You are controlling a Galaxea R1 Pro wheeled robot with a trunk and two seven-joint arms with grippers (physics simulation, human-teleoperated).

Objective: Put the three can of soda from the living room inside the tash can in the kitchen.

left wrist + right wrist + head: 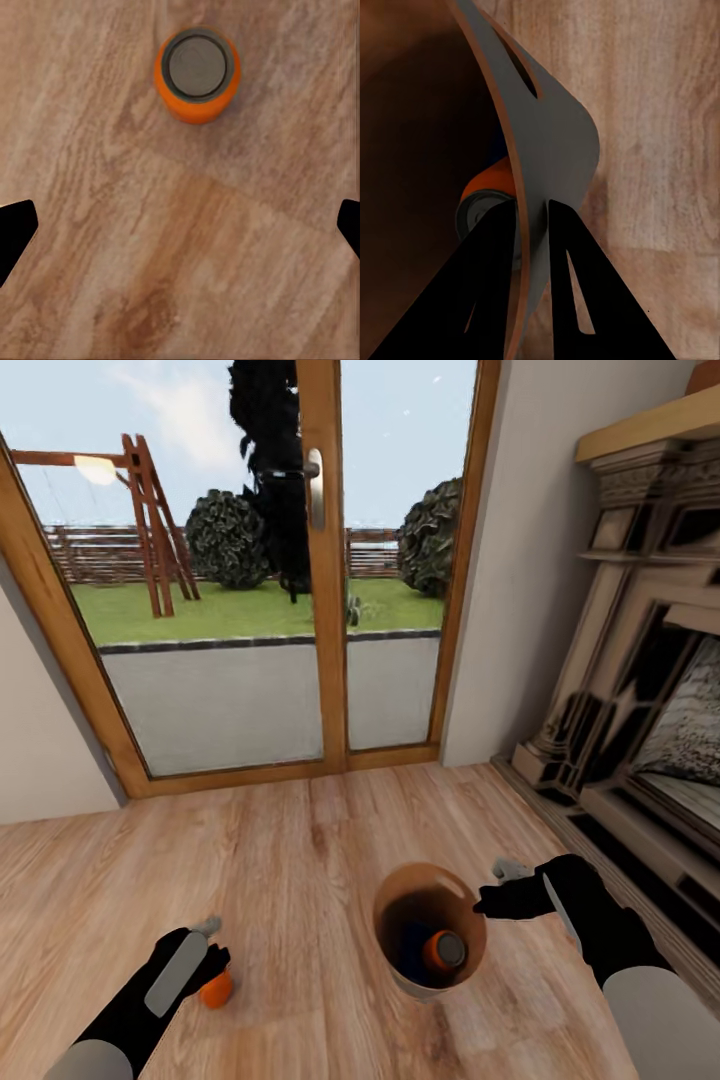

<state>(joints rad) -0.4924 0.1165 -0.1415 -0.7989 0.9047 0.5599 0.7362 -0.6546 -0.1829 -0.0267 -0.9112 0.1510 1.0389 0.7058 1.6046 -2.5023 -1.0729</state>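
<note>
Head view, room: light wood plank floor in front of the glass doors, with the fireplace on the right.
Trash can: the tash can stands on the floor between the two arms; two soda cans lie inside it.
Right gripper: pinched on the pail's rim wall, one finger inside and one outside, by the hand slot.
Left gripper: spread wide and holding nothing, its fingertips well apart over bare floor.
Loose can: a third soda can stands upright on the floor just beyond the left gripper.
Handling, as a judgement: the can looks light, stiff and smooth, so it could slip or tip. Gripping around its orange side wall at mid-height looks safest.
Pail handling: probably light, held by a thin rim, so it could tilt.
</note>
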